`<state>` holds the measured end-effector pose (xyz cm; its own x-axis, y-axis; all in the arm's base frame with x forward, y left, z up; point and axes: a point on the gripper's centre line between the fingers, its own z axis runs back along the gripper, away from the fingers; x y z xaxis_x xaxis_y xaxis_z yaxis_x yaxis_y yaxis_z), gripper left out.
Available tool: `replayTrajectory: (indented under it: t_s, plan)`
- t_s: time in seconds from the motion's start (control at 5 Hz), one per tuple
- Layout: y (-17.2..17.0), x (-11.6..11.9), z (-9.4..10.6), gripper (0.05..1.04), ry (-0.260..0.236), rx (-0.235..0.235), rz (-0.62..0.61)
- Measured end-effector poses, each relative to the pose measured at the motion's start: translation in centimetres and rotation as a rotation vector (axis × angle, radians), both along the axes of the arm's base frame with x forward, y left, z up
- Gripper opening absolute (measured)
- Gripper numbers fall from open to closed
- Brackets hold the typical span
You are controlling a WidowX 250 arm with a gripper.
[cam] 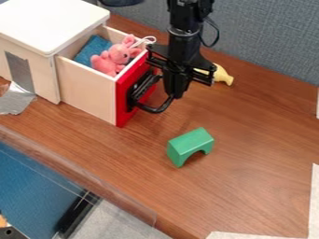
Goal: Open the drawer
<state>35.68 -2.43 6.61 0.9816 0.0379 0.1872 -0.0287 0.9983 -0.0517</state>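
The drawer (pixel 90 91), with light wood sides and a red front, stands pulled out of the white-topped cabinet (pixel 53 23). A pink stuffed toy (pixel 113 58) and a blue cloth (pixel 93 49) lie inside it. On the red front is a black handle (pixel 149 98). The black gripper (pixel 176 93) hangs down at the handle's right side, close against it. Whether it grips the handle is unclear.
A green arch block (pixel 190 145) rests on the wooden table (pixel 249 186) in front of the gripper. Behind the gripper lies a yellow object (pixel 222 75). Grey tape (pixel 16 99) sticks to the table beside the cabinet. A grey partition (pixel 268 37) stands along the back.
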Motion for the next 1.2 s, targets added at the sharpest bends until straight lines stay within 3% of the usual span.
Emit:
replayTrajectory:
  t_s: [0.6, 0.8, 1.0, 1.2]
  plan:
    - [-0.4, -0.3, -0.1, 0.113, 0.016, -0.030, 0.005]
    - [-0.7, -0.7, -0.1, 0.294, 0.043, -0.041, -0.017]
    - [-1.0, -0.9, 0.9, 0.588, 0.027, -0.042, -0.054]
    - [-1.3, -1.3, 4.2, 0.886, -0.039, -0.035, -0.160]
